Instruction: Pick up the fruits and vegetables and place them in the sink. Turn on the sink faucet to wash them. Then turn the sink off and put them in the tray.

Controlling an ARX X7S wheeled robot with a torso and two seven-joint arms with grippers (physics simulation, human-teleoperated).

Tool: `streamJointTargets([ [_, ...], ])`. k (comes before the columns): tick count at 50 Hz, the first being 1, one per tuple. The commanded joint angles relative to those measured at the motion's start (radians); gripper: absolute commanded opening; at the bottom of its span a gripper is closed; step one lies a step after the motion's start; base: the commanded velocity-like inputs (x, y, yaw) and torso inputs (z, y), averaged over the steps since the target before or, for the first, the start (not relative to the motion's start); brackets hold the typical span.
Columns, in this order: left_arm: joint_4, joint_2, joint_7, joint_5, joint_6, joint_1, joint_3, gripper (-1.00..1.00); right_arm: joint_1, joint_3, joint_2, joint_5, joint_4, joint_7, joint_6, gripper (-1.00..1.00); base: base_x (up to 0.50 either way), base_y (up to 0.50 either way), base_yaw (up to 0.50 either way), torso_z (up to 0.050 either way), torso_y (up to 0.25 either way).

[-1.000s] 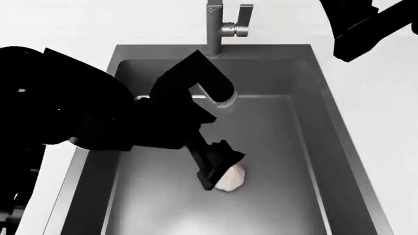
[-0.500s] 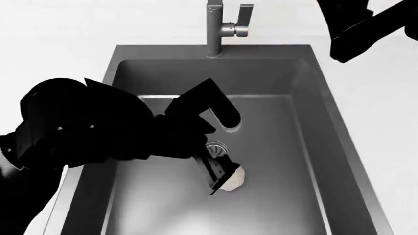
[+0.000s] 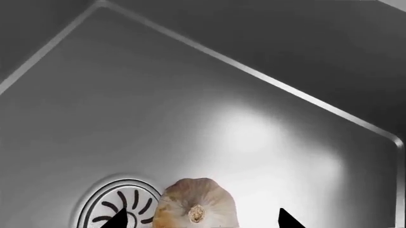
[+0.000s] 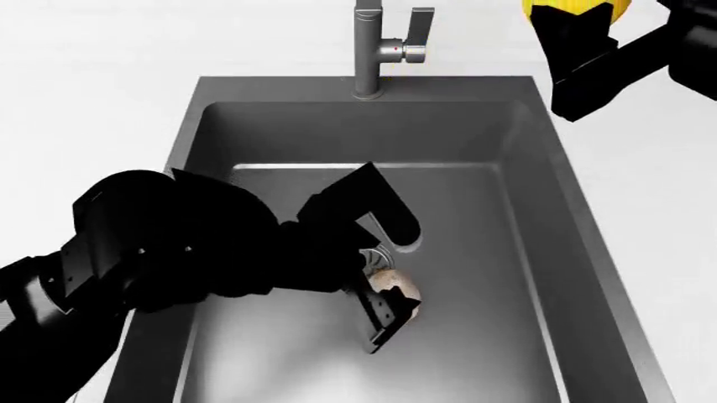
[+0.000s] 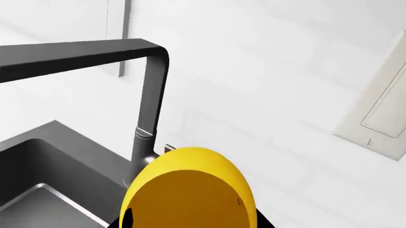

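Garlic point(image 4: 398, 290) on sink point(image 4: 526, 252) floor beside drain grate point(image 3: 120, 209), between spread fingers of left end effector point(image 4: 387, 315), ungripped. Lemon point(image 5: 190, 190) clamped in right end effector point(image 4: 573, 34) above table point(image 4: 90, 92), right of faucet point(image 4: 370, 46).

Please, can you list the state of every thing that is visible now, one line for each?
garlic bulb: on the sink floor beside the drain, between the left claw's fingers
lemon: held up by the right claw
left claw: in the sink
right claw: shut on the lemon
faucet: no water visible
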Motion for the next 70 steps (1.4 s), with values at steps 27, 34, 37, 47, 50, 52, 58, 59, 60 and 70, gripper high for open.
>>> streamJointTargets([
  [27, 0.017, -0.027, 0.017, 0.072, 0.081, 0.061, 0.059, 1.0, -0.059, 0.003, 0.001, -0.004, -0.014, -0.006, -0.045, -1.0, 0.0, 0.0, 0.0, 0.0, -0.044],
  [34, 0.046, -0.037, 0.029, 0.081, 0.09, 0.066, 0.076, 1.0, -0.064, 0.006, 0.005, 0.004, -0.02, -0.001, -0.049, -1.0, 0.01, 0.0, 0.0, 0.0, -0.199],
  [37, 0.048, -0.037, 0.022, 0.079, 0.087, 0.069, 0.078, 1.0, -0.064, 0.008, 0.008, 0.01, -0.023, 0.0, -0.049, -1.0, 0.19, 0.0, -0.01, 0.0, -0.191],
  [47, 0.076, -0.049, 0.06, 0.099, 0.11, 0.072, 0.106, -1.0, -0.071, 0.011, 0.015, 0.016, -0.031, 0.006, -0.054, -1.0, 0.24, 0.01, -0.02, 0.0, -0.02],
  [50, 0.075, -0.05, 0.063, 0.104, 0.123, 0.071, 0.102, -1.0, -0.07, 0.009, 0.014, 0.015, -0.031, 0.008, -0.053, -1.0, 0.23, 0.01, -0.02, 0.0, -0.028],
  [52, 0.073, -0.051, 0.056, 0.096, 0.128, 0.071, 0.088, -1.0, -0.067, 0.008, 0.011, 0.016, -0.031, 0.011, -0.051, -1.0, 0.24, 0.01, -0.02, 0.0, -0.028],
  [58, 0.09, -0.063, 0.049, 0.093, 0.135, 0.069, 0.079, -1.0, -0.065, 0.006, 0.01, 0.022, -0.036, 0.019, -0.047, -1.0, 0.23, 0.01, -0.02, 0.0, 0.055],
  [59, 0.099, -0.068, 0.047, 0.089, 0.131, 0.068, 0.077, -1.0, -0.062, 0.006, 0.01, 0.025, -0.037, 0.021, -0.045, -1.0, 0.1, 0.0, -0.02, 0.0, 0.25],
  [60, 0.106, -0.071, 0.043, 0.081, 0.127, 0.066, 0.072, -1.0, -0.061, 0.006, 0.01, 0.027, -0.038, 0.022, -0.044, -1.0, 0.0, 0.0, -0.01, 0.0, 0.25],
  [70, 0.173, -0.146, -0.031, -0.123, 0.008, -0.055, -0.066, -1.0, -0.066, 0.029, -0.013, 0.073, 0.002, 0.057, -0.071, -1.0, 0.0, 0.0, 0.0, 0.0, 0.25],
])
